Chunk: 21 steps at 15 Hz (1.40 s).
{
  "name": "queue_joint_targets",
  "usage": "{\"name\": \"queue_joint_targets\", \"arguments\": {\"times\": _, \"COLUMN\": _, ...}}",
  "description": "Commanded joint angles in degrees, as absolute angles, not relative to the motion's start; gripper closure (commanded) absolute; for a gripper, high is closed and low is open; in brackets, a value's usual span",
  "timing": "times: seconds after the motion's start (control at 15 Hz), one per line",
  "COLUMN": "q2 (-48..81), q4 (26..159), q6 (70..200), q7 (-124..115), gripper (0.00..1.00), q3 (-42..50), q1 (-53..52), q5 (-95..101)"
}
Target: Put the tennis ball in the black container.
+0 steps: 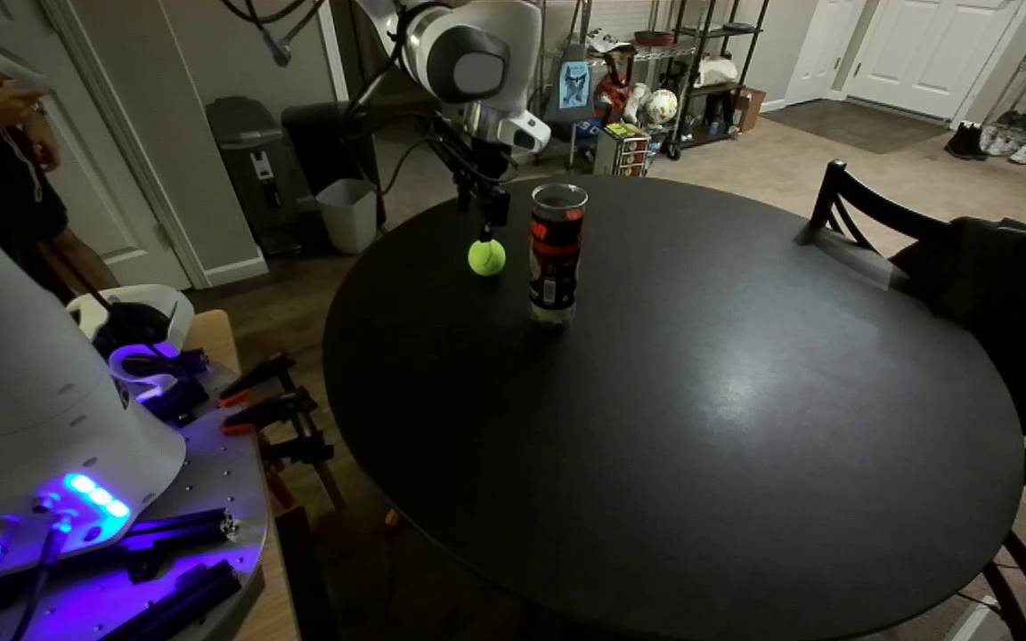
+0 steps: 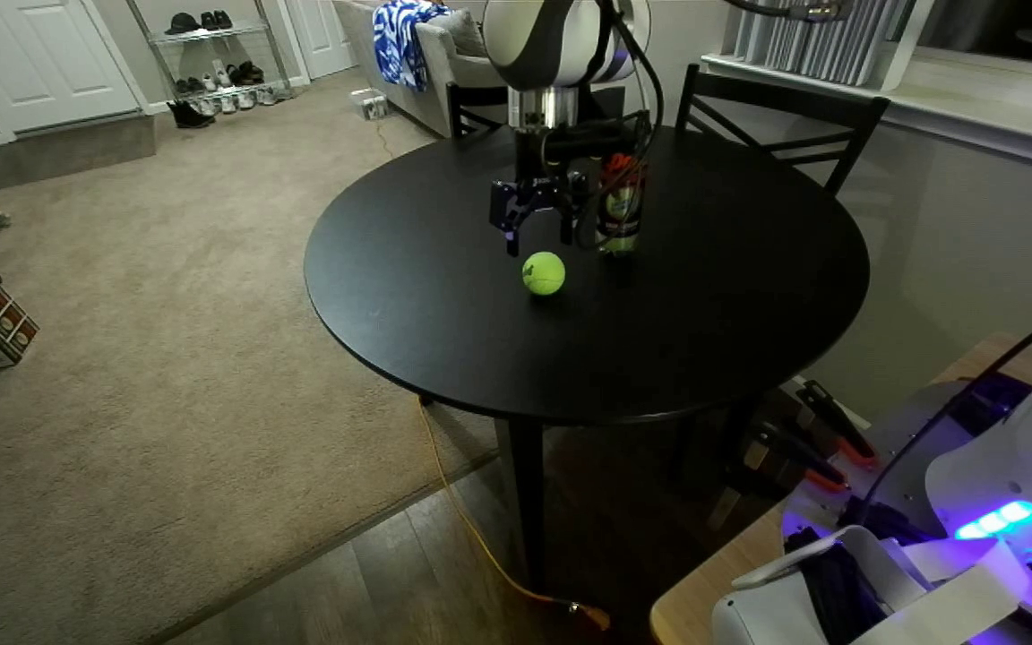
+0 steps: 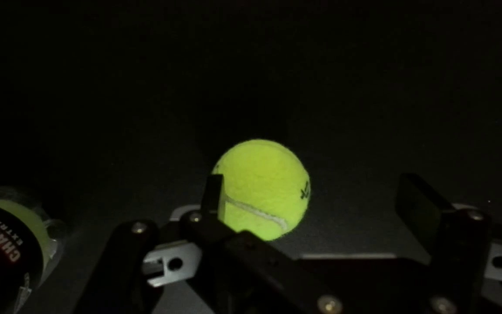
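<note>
1 round black table (image 1: 745, 401) stands in both exterior views. 1 white robot arm (image 1: 517, 53) reaches over it. 2 dark chairs (image 2: 780, 96) stand by the table in an exterior view. 1 black container (image 1: 556, 254) stands upright on the table, red in the middle, with a pale rim and yellow-green showing at its base. 1 gripper (image 2: 540, 238) points down above the table, jaws wide, 2 fingers (image 3: 421, 211) well apart. 1 tennis ball (image 2: 544, 274) lies on the table, below the gripper, near the black container but apart from it. It is fuzzy and yellow-green; the wrist view shows 1 pale curved seam and dark print at its edge. There 1 finger covers part of its side; whether they touch, I cannot tell.
</note>
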State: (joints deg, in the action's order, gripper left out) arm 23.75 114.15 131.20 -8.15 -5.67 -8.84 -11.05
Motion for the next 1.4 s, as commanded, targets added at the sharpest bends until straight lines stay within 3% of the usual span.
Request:
{"name": "queue_joint_targets", "arguments": {"times": 0.0, "q2": 25.53, "q4": 112.03, "q6": 129.12, "q7": -7.19, "gripper": 0.00, "q3": -5.55, "q1": -8.03, "q5": -9.89}}
{"name": "queue_joint_targets", "arguments": {"times": 1.33, "q2": 31.98, "q4": 105.22, "q6": 125.04, "q7": -6.85, "gripper": 0.00, "q3": -4.31, "q1": -7.01, "q5": -9.70}}
